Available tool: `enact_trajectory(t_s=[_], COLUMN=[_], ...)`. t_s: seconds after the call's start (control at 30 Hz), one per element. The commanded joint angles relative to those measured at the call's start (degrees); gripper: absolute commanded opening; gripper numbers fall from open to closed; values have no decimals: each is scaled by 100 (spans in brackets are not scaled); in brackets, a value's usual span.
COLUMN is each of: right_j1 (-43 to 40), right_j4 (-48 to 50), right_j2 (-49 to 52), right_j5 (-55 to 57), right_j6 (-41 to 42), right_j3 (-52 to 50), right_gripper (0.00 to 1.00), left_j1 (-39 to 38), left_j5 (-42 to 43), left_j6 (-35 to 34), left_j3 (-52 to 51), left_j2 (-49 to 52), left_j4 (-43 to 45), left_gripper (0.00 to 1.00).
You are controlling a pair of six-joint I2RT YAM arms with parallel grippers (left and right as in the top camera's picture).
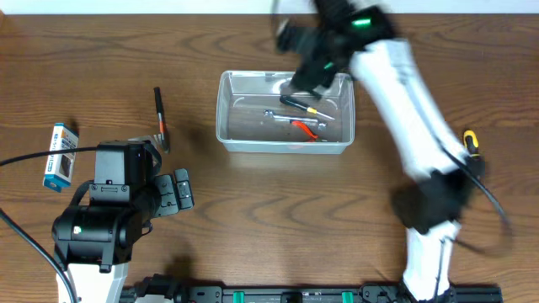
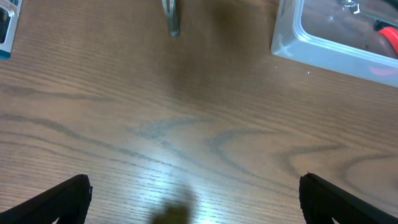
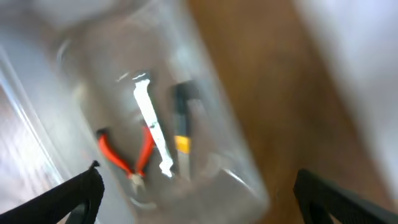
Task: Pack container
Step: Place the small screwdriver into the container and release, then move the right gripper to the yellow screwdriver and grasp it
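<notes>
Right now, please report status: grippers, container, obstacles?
Left gripper open over table. Right gripper open above container. Wrench, pliers, screwdriver inside. Nothing blocking the opening.

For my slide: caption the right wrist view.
Open right end effector over the clear container holding red-handled pliers, a wrench and a screwdriver.

The container is clear, pliers orange-handled, table brown wood-grain.
</notes>
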Motion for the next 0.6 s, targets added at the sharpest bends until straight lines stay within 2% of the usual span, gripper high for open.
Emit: enact_trajectory(t_s=[0.0,0.07,0.23,0.33,0.57], right_j1=[-863,-1545,-3045,-3801,-4535], right_j4=[-98,-461,-1513,-1856,-1937], right_j2=[-807,-1016,-977,-828,-713], right_j5=[935,970,931,931,905], right_j6=[1633,2365,3270,3438,3477], right_j3=[85,85,68,44,-647], right_gripper=[99,99,99,99,99], left_j1=[-28,-28,-28,-28,-28], left_j5=[-70,-68,-70,-70,-68], left_j6=[-55,-55,-52,-52,-52], left_j3=[94,94,94,94,94], left_j2=[-11,-11,-11,-11,-11], left_j4=[-11,-9,26,81,234], left_gripper=[98,98,98,98,98])
